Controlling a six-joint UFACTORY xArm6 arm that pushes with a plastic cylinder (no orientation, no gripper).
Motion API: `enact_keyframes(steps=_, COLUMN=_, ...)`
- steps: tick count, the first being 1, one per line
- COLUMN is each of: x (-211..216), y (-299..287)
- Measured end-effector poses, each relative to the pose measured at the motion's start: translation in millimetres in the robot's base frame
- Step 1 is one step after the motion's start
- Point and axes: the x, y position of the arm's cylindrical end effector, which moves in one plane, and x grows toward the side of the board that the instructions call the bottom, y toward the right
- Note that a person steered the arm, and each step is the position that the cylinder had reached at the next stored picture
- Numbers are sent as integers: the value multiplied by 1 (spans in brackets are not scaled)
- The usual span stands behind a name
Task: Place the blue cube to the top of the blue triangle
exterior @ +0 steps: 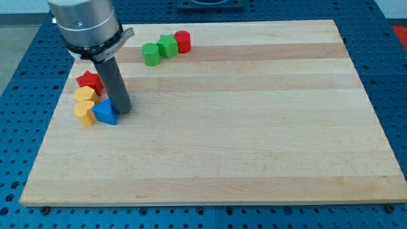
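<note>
My tip (122, 112) touches the blue triangle (105, 112) on the worktop (254, 127); it carries no hand, and the blue cube is possibly hidden.

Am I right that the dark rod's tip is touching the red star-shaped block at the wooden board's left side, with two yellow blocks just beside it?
Not quite. In the camera view, my tip sits against the blue triangular block, not the red star-shaped block, which lies further up. The two yellow blocks are indeed just beside it, at the wooden board's left side.
</note>
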Motion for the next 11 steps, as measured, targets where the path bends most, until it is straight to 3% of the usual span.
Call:
enact_keyframes(steps=2, x=35, y=47)
enact_keyframes(steps=3, x=39, y=20)
enact_keyframes(steps=5, x=1, y=160)
enact_keyframes(steps=6, x=-44, y=182)
enact_keyframes(steps=7, x=-73, y=170)
enact_keyframes(steps=11, x=-43, y=65)
